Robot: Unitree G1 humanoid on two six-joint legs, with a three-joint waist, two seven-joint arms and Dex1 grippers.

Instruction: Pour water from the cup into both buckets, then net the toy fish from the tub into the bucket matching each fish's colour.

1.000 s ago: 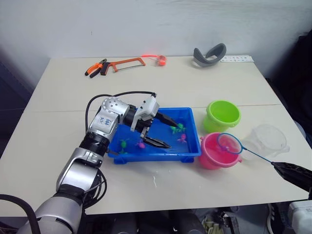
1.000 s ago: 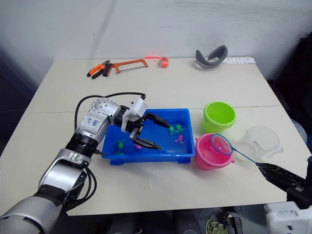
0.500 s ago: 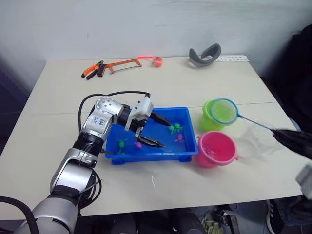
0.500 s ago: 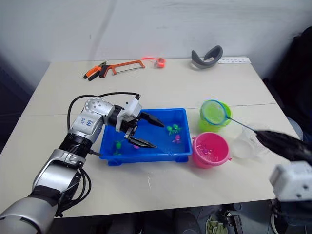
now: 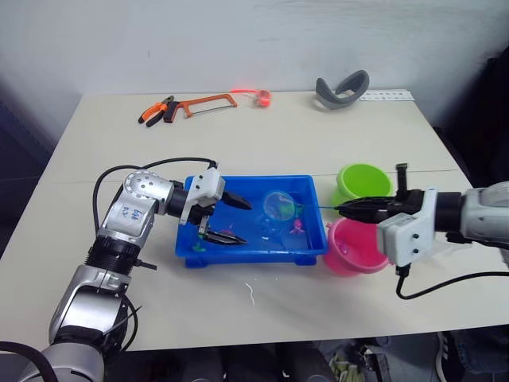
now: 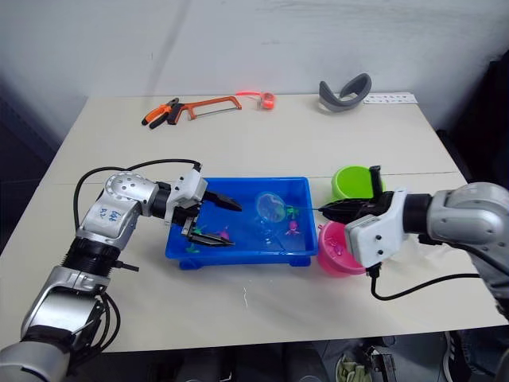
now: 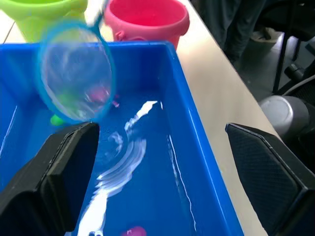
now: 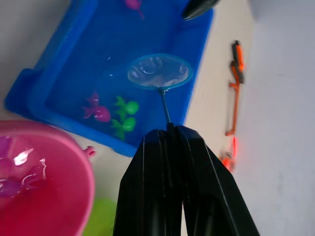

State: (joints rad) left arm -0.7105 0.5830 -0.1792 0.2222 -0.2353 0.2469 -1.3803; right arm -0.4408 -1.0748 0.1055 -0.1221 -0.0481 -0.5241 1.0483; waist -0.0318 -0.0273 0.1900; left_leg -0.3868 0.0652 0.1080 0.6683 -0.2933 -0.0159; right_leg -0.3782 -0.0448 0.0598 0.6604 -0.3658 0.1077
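Two grippers worked the blue tub (image 5: 314, 247): the right gripper (image 8: 170, 130), clamped on the net (image 5: 279, 204) handle, held its hoop over the toy fish (image 8: 123, 114), poised to scoop, while the left gripper (image 5: 231, 221), jaws spread and empty, hovered over the tub's left side.

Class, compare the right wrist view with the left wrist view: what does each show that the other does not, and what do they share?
Right wrist view, not the left: the right end effector shut on the net handle, toy fish inside the pink bucket, and orange tools on the table.
Left wrist view, not the right: the left end effector with both fingers wide open, and the table's edge.
Both: the blue tub, the net's hoop over it, the pink bucket and the green bucket.
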